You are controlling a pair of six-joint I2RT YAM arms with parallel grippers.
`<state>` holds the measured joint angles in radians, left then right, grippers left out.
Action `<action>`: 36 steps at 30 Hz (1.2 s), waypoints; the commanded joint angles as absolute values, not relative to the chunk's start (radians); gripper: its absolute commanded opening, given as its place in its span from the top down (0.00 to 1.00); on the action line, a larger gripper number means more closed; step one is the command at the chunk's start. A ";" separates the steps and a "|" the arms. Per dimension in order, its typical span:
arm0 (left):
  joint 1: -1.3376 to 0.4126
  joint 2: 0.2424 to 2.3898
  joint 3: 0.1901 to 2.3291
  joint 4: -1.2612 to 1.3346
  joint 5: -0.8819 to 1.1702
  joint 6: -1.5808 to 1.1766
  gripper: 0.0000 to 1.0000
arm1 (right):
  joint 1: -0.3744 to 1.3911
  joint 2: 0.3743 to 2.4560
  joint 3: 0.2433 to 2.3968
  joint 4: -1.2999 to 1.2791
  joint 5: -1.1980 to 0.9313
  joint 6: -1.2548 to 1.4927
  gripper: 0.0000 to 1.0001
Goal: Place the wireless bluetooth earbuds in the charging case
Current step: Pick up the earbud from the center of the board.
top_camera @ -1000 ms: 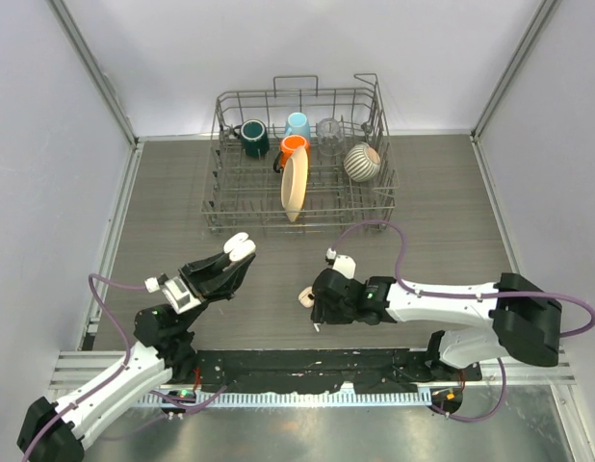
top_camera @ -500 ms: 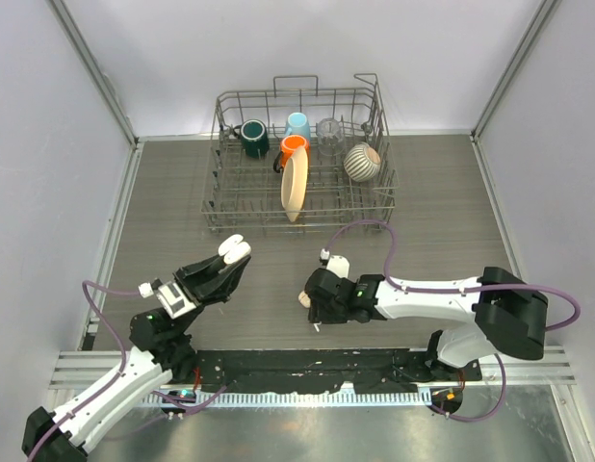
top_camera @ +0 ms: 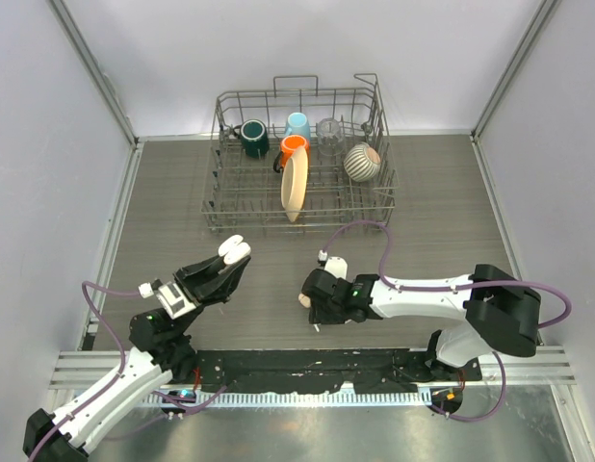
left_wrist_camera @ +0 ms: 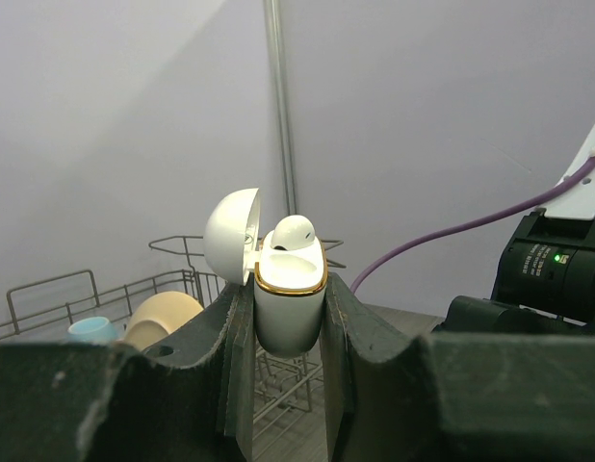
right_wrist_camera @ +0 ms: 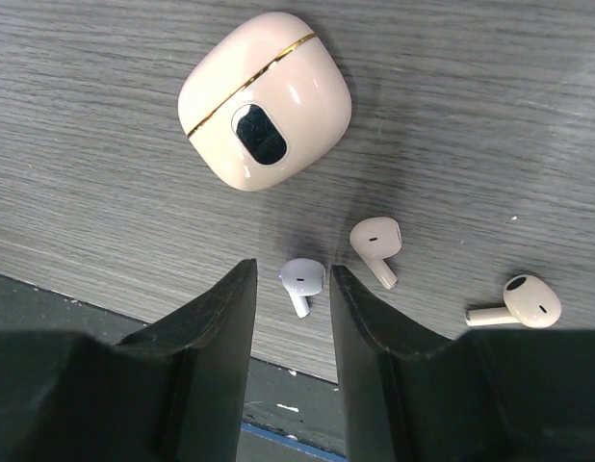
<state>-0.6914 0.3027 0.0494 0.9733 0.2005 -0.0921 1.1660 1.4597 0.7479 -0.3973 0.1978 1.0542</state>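
Your worktop (top_camera: 452, 212) is grey wood grain, with a wire dish rack (top_camera: 240, 217) standing at its far side. At the near left, your left fingers (left_wrist_camera: 238, 366) are raised off the worktop and clamped on the open charging case (left_wrist_camera: 290, 313), one finger on each side of its body. The case stands upright with its lid (left_wrist_camera: 230, 234) swung back, and one seated earbud (left_wrist_camera: 293, 231) shows above the gold rim. Near the middle, your right fingers (right_wrist_camera: 216, 337) point down at the worktop with a narrow gap between them. A closed case (right_wrist_camera: 269, 101) lies flat just left of them. The first loose earbud (right_wrist_camera: 302, 281) lies on the worktop inside that gap, close to both fingers; you can see neither one gripping it. A second loose earbud (right_wrist_camera: 376, 245) lies just beside it, and a third loose earbud (right_wrist_camera: 519, 303) lies further out on the same side.
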 commanded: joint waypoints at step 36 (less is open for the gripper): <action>-0.689 0.295 -0.018 0.996 0.173 -0.072 1.00 | 1.178 1.508 0.822 -0.449 0.222 1.066 0.61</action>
<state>-0.6914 0.3031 0.0494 0.9733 0.1905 -0.0925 1.1698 1.4933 0.7792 -0.4358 0.1898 1.0611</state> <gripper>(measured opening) 0.293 0.394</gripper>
